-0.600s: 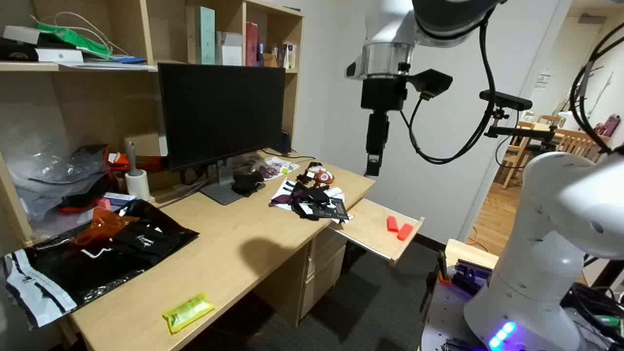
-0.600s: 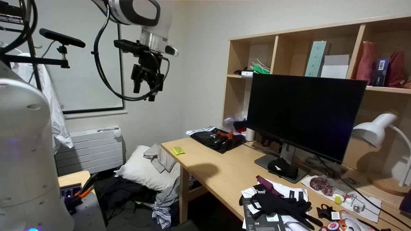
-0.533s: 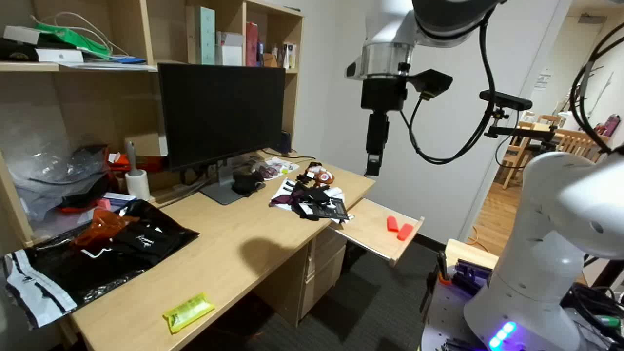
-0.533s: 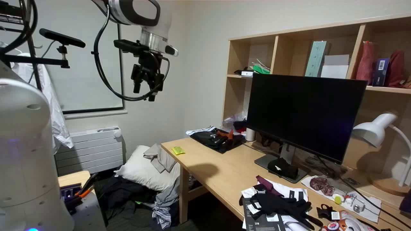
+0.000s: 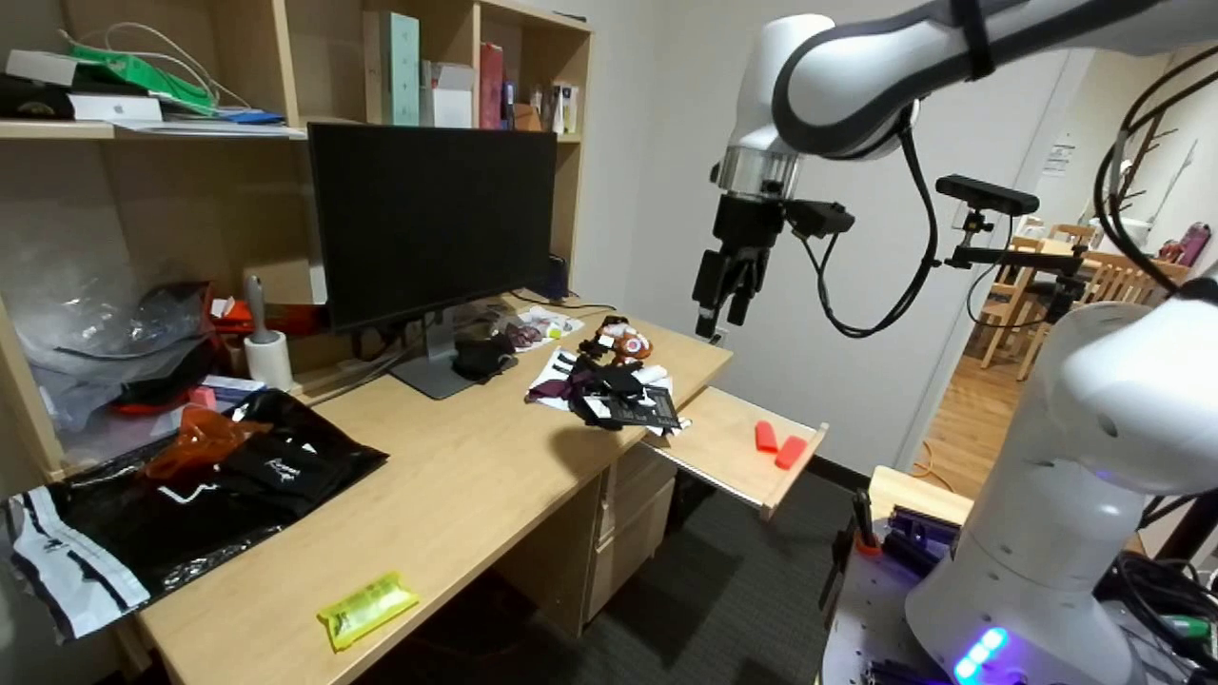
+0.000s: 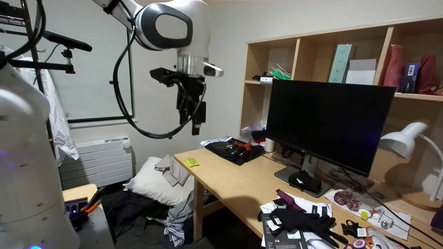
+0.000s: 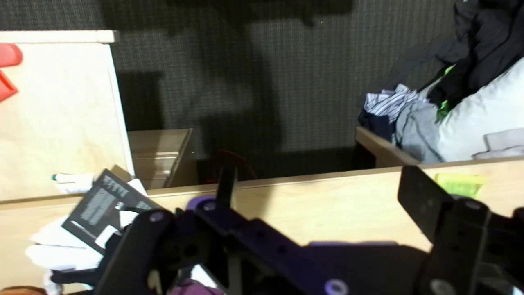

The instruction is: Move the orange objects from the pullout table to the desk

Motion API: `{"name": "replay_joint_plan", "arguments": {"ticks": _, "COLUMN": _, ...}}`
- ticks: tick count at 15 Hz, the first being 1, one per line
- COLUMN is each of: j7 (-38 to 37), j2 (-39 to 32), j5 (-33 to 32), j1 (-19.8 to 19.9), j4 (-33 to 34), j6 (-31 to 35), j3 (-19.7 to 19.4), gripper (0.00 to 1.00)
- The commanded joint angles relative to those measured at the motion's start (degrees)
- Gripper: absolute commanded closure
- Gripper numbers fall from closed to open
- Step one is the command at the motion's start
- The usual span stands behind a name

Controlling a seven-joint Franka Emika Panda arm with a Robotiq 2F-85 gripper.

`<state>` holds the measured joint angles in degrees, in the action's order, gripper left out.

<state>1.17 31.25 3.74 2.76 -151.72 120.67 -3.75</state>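
Two orange objects (image 5: pixel 766 437) (image 5: pixel 790 452) lie side by side on the pullout table (image 5: pixel 714 442), near its outer edge, in an exterior view. They also show cut off at the left edge of the wrist view (image 7: pixel 10 55) (image 7: pixel 5 87). The pullout table sticks out from under the far end of the light-wood desk (image 5: pixel 457 476). My gripper (image 5: pixel 721 324) hangs high above, fingers pointing down, and is also seen in an exterior view (image 6: pixel 189 127). In the wrist view the gripper (image 7: pixel 317 174) is open wide, with nothing between its fingers; the desk lies below it.
A pile of gloves and papers (image 5: pixel 628 395) covers the desk corner beside the pullout table. A monitor (image 5: pixel 438 219) stands at the desk's back. A black bag (image 5: pixel 295 466) and a yellow-green packet (image 5: pixel 368 610) lie farther along the desk. A lamp (image 6: pixel 401 140) stands at the back.
The arm has swung and my gripper has turned. It is lower and farther right in an exterior view, and its shadow on the desk has shifted toward the glove pile. The orange objects have not moved.
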Motion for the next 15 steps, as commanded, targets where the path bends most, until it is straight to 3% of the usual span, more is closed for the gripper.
{"name": "replay_joint_plan", "arguments": {"ticks": 1, "j7": -1.24, "j2": -7.40, "j5": -3.52, "j1": 7.35, "j4": -2.55, "j6": 11.93, "j3": -4.63, "gripper": 0.00}}
{"name": "replay_joint_plan", "arguments": {"ticks": 5, "j7": -0.90, "j2": -16.83, "j5": -5.04, "j1": 15.54, "j4": -3.34, "j6": 22.68, "j3": -12.18, "gripper": 0.00}}
{"name": "replay_joint_plan", "arguments": {"ticks": 10, "j7": 0.86, "j2": -29.62, "j5": -1.90, "j1": 23.17, "j4": 0.04, "j6": 30.33, "j3": -22.87, "gripper": 0.00}}
{"name": "replay_joint_plan", "arguments": {"ticks": 12, "j7": -1.81, "j2": -31.88, "j5": 0.91, "j1": 24.01, "j4": 2.29, "j6": 27.29, "j3": -24.34, "gripper": 0.00}}
{"name": "replay_joint_plan", "arguments": {"ticks": 13, "j7": 0.01, "j2": -28.12, "j5": -2.15, "j1": 24.11, "j4": -0.78, "j6": 28.55, "j3": -24.06, "gripper": 0.00}}
{"name": "replay_joint_plan", "arguments": {"ticks": 15, "j7": -0.21, "j2": -30.57, "j5": -0.81, "j1": 24.65, "j4": 0.94, "j6": 28.32, "j3": -24.88, "gripper": 0.00}}
